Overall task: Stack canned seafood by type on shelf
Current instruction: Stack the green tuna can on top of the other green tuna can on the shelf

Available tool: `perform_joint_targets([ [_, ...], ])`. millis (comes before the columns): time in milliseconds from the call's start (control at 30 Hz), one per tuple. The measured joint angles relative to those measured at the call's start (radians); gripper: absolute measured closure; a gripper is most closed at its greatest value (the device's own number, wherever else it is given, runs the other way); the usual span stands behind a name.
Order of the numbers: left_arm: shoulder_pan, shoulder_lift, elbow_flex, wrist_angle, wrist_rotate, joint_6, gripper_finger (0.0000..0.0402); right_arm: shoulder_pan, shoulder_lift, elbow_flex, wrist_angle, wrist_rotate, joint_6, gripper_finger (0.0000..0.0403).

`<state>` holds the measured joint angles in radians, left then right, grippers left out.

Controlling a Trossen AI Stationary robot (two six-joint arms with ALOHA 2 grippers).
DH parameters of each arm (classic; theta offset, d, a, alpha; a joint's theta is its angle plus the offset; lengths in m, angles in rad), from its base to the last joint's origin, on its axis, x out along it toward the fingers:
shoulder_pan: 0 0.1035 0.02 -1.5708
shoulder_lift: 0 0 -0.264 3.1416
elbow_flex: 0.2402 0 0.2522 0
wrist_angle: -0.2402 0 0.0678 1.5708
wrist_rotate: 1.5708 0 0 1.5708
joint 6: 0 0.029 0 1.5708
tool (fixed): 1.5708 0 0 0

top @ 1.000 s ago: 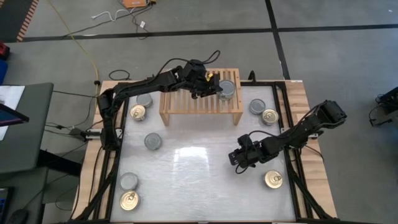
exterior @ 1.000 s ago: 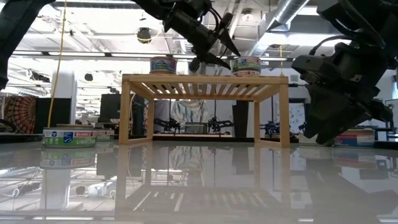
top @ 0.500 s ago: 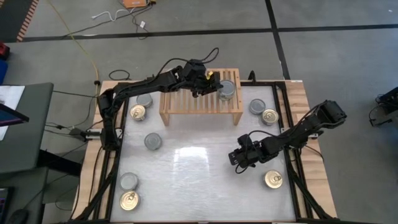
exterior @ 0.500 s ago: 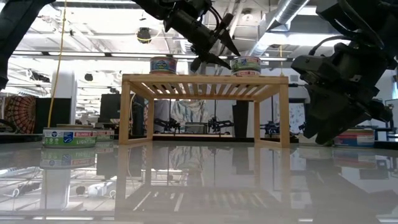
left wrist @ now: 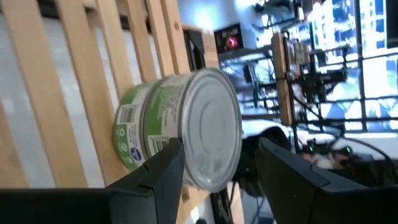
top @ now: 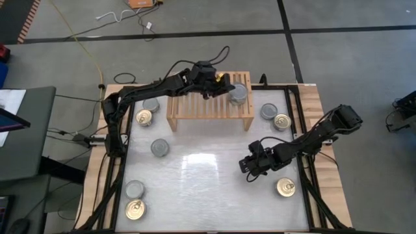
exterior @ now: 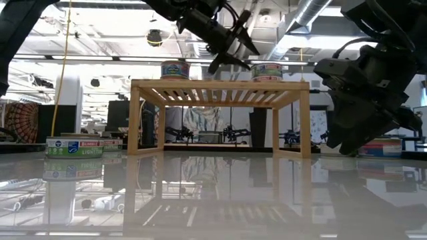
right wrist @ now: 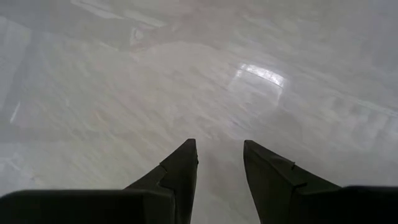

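High view: can (top: 238, 95) near shelf (top: 209, 112) edge.

Your widest free lane is the bare table centre (top: 208, 175); the shelf (top: 195, 110) blocks the far side, and loose cans (top: 160, 147) line both edges.

Green-label can (exterior: 74, 147) on table, left in low view: "LIGHT" legible; other labels unreadable.

High view: looked straight down on my whole tabletop (top: 208, 175).
Low view: sat level at the tabletop, facing the shelf (exterior: 220, 87).
Left wrist view: close on the shelf, shared with both.
Right wrist view: close on bare tabletop.
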<state>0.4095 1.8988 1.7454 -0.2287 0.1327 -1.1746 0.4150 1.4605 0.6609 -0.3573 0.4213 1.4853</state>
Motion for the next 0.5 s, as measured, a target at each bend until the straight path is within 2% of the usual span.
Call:
perform_joint_targets([
  [133, 0.000, -0.003, 0.000, -0.005, 0.066, 0.029, 0.0212, 0.004, 0.000, 0.000, 0.000, 0.000, 0.000, 0.0243],
  [267, 0.008, -0.027, 0.000, -0.049, 0.084, 0.073, 0.0212, 0.004, 0.000, 0.000, 0.001, 0.000, 0.008, 0.0243],
  [500, 0.016, -0.121, 0.000, -0.248, -0.035, 0.215, 0.0212, 0.004, 0.000, 0.000, 0.007, 0.000, 0.009, 0.0243],
])
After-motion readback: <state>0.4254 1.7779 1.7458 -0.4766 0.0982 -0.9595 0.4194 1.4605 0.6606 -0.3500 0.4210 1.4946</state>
